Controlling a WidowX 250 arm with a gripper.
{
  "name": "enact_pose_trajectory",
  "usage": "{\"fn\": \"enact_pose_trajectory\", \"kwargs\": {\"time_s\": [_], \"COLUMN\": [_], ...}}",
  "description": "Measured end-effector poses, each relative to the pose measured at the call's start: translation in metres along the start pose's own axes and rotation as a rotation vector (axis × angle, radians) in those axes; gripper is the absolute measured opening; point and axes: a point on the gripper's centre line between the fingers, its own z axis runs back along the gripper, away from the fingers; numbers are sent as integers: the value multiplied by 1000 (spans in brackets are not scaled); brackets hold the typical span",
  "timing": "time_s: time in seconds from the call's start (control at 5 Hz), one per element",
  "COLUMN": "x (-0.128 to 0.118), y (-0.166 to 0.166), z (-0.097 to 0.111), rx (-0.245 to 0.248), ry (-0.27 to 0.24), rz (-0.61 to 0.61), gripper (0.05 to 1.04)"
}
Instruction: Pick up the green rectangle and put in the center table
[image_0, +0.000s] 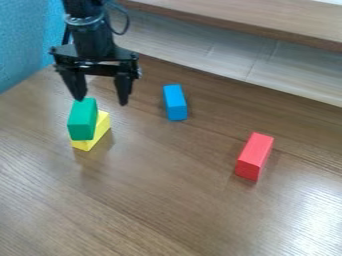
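My black gripper (103, 101) hangs at the upper left with its two fingers wide apart and nothing between them. The green rectangular block (82, 119) lies on top of the yellow block (100, 132), toward the left of the table (167, 200). Its far end is close to the tip of my left-hand finger in the view; whether they touch I cannot tell. The other finger is to the right of the green block.
A blue block (175, 102) lies right of the gripper, and a red block (254, 156) is farther right. Behind the table's far edge runs a raised wooden ledge (267, 22). A blue partition (23, 45) stands at the upper left.
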Motion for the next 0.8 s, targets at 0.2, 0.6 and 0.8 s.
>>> {"fn": "enact_pose_trajectory", "kwargs": {"time_s": [0.2,0.6,0.8], "x": [0,5,6], "y": [18,43,48], "z": [-8,-29,-44], "rx": [5,-2,-6], "ry": [-16,-28,-15], "rz": [72,178,210], "gripper": [999,999,999]}}
